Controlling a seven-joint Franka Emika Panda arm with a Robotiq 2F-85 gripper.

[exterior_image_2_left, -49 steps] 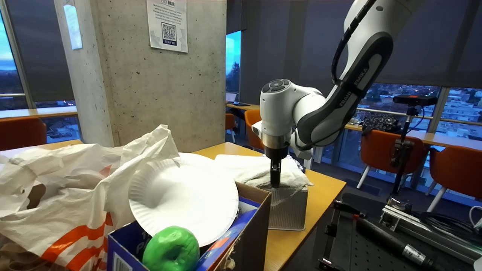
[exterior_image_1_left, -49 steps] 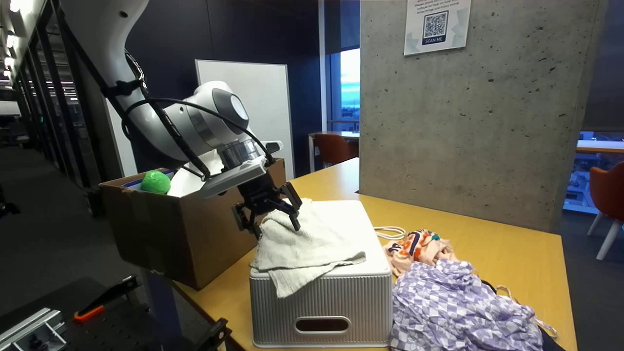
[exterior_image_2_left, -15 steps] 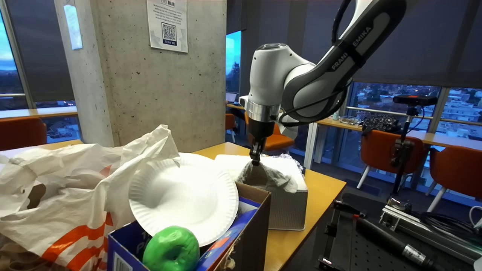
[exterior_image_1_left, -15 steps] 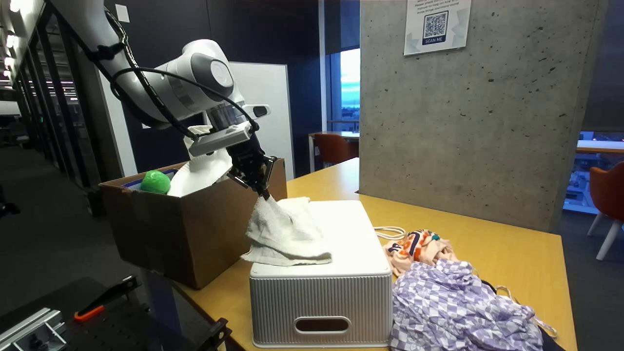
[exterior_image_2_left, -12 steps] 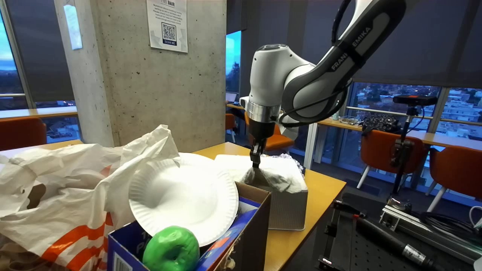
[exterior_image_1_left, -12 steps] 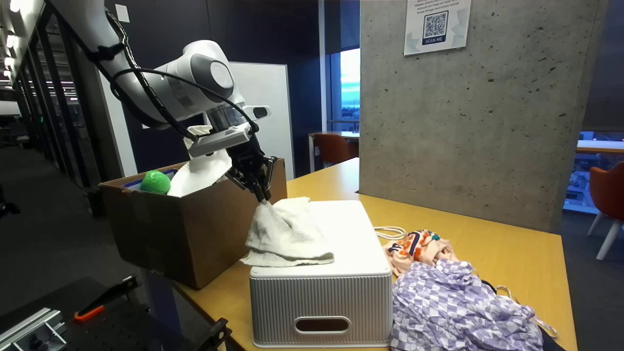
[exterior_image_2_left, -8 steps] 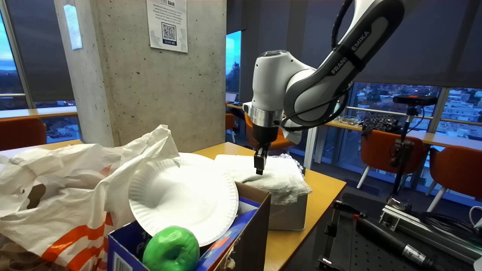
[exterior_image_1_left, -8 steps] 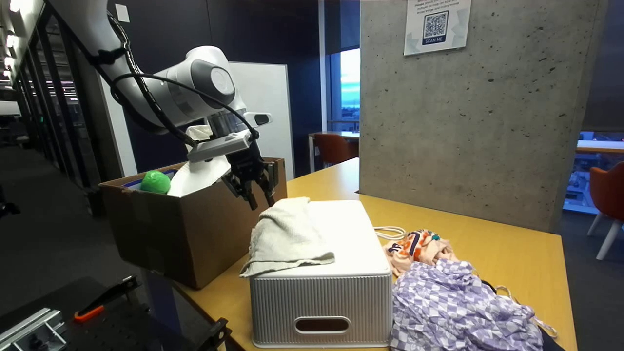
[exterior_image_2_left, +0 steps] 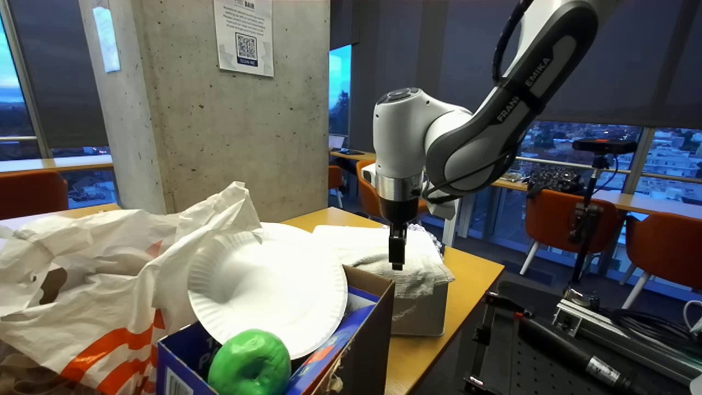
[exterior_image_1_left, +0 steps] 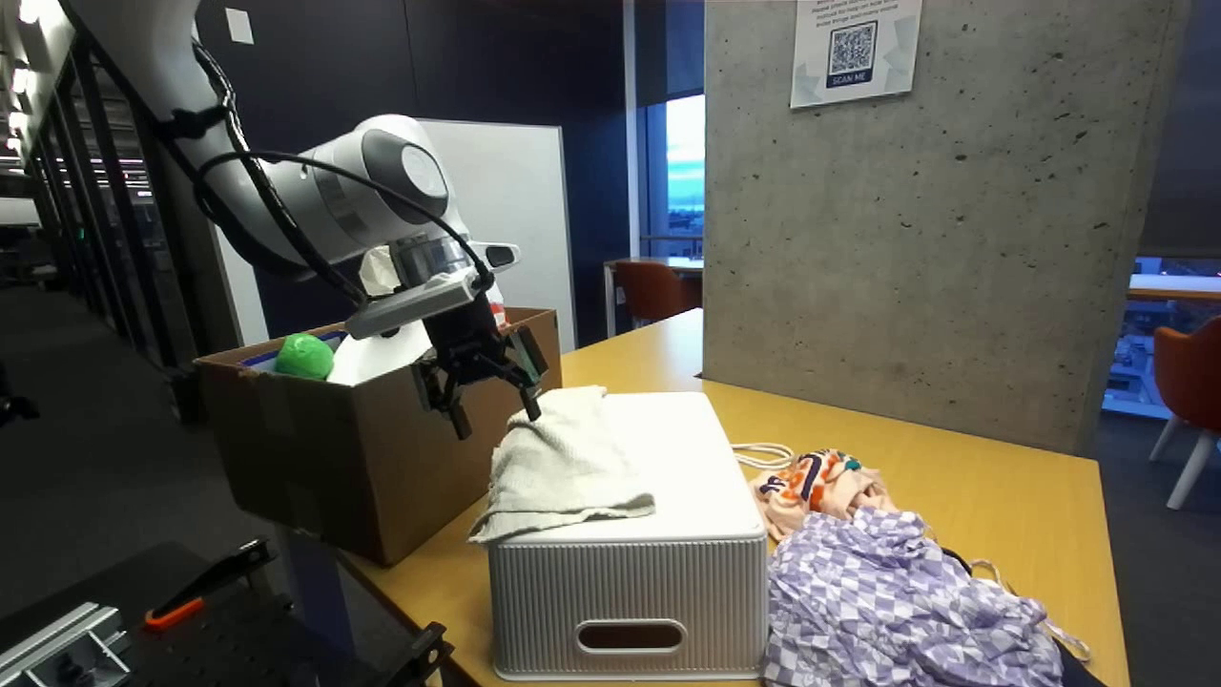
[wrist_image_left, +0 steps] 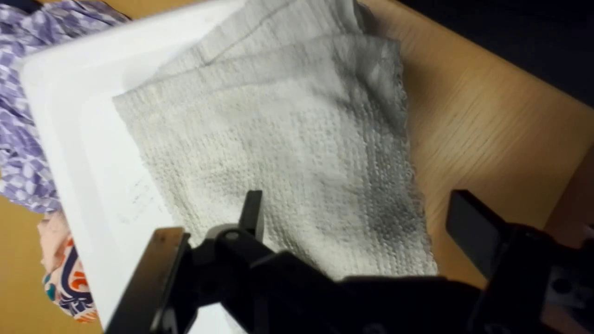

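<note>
In an exterior view, the gripper [exterior_image_1_left: 496,417] is seen with its jaws spread wide, at about 10 o'clock of the off-white cloth [exterior_image_1_left: 568,468]; whether the cloth is touched cannot be told from this angle. The cloth is laid over the 9 o'clock side of the white box [exterior_image_1_left: 687,468], which is flanked by the cardboard box [exterior_image_1_left: 429,468] at 10 o'clock and the purple checked fabric [exterior_image_1_left: 887,601] near 4 o'clock.
</note>
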